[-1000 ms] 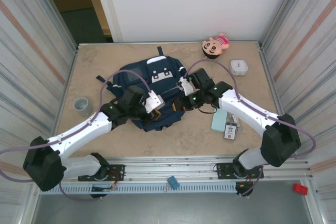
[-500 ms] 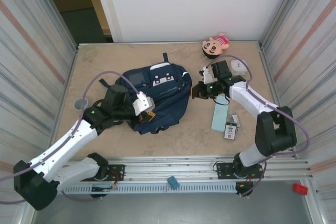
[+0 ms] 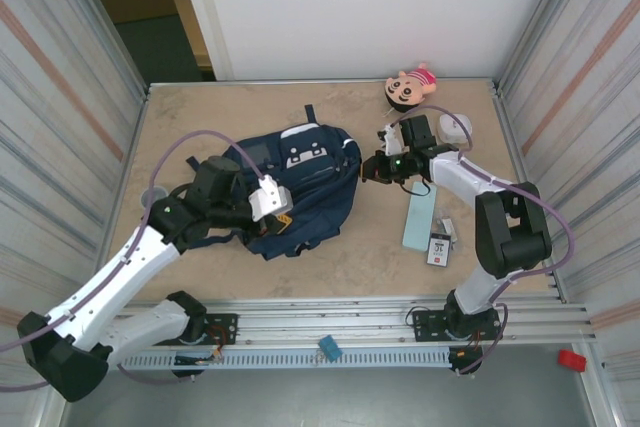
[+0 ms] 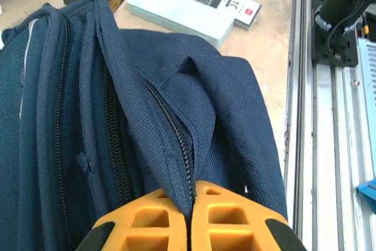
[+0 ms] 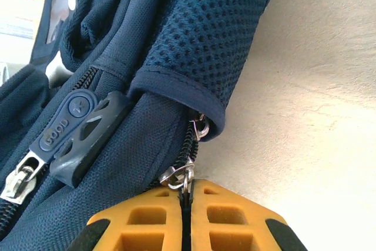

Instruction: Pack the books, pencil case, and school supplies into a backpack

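My left gripper clamps the backpack fabric, right gripper pinches its zipper pull; a skewed tug could slip it free.

1 overhead view, 2 wrist close-ups sharing backpack.

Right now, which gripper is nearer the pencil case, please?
Right. The right gripper is at the backpack's edge nearest the pencil case; the left gripper, near its middle.
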Robot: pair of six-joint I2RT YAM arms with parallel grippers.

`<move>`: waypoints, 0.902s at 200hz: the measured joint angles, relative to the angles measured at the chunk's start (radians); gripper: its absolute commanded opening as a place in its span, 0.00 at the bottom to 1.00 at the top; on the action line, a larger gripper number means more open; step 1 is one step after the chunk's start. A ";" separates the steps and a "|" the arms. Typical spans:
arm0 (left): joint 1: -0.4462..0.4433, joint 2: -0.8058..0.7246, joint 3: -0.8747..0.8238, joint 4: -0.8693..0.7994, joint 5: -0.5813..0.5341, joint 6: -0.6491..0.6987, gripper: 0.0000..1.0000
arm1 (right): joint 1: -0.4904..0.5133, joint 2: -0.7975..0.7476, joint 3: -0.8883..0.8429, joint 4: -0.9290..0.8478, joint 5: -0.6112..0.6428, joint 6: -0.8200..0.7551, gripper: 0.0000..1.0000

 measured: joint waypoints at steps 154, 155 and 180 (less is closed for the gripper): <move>-0.042 -0.032 -0.082 0.021 0.002 0.183 0.21 | -0.013 0.080 0.021 -0.023 -0.035 0.016 0.34; -0.043 -0.030 -0.083 0.020 0.001 0.185 0.23 | -0.013 0.078 0.019 -0.023 -0.033 0.018 0.36; -0.073 0.005 -0.077 0.010 0.014 0.193 0.67 | -0.074 -0.018 -0.059 -0.007 0.071 0.035 0.53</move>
